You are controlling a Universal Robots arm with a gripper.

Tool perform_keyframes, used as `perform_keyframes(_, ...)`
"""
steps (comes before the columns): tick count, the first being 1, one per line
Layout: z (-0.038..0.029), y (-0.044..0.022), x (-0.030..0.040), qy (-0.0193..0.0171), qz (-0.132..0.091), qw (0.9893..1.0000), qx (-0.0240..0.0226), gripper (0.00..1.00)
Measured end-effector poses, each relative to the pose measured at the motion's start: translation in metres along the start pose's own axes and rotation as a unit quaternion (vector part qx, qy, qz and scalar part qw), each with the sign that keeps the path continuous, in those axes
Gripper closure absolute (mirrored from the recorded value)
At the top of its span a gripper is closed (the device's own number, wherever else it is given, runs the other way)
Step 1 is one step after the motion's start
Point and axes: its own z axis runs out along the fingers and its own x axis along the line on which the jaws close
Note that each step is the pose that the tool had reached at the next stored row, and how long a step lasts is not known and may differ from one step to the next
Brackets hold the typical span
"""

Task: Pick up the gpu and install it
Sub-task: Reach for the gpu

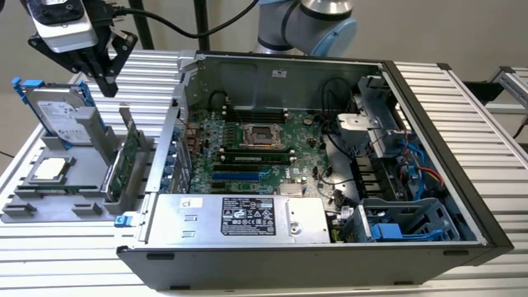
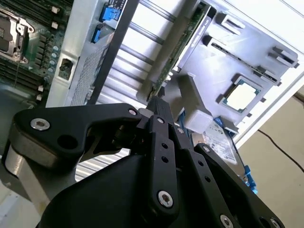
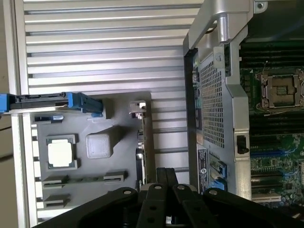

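The gpu [image 1: 123, 162] stands on edge in a slot of the grey holder [image 1: 49, 207], at the exterior view's left, beside the open computer case [image 1: 462, 179]. It is a thin green card with a silver bracket at its far end. My gripper [image 1: 107, 90] hangs above and behind it, fingers pointing down, shut with nothing between them. In both wrist views the black fingers meet at a point [image 2: 159, 103] [image 3: 166, 172] just off the card's top edge [image 2: 183, 42] [image 3: 141, 147], apart from it.
A silver hard drive with blue clips [image 1: 59, 114] stands upright in the holder behind the gpu. A square processor chip [image 1: 51, 168] lies flat in it. Inside the case are the motherboard [image 1: 247, 154], its blue slot [image 1: 235, 176] and the power supply [image 1: 239, 216].
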Motion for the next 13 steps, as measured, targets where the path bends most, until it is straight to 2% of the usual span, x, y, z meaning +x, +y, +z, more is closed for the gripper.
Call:
perform_keyframes(6,-0.0003,-0.0029,0.0044,0.0006,0.000,1.0000,0.0000,1.00)
perform_keyframes(11,-0.0005,-0.0036,0.0070,0.0050,0.000,1.0000,0.0004,1.00)
perform_keyframes(13,-0.0005,-0.0037,0.0083,0.0057,0.000,1.0000,0.0004,1.00)
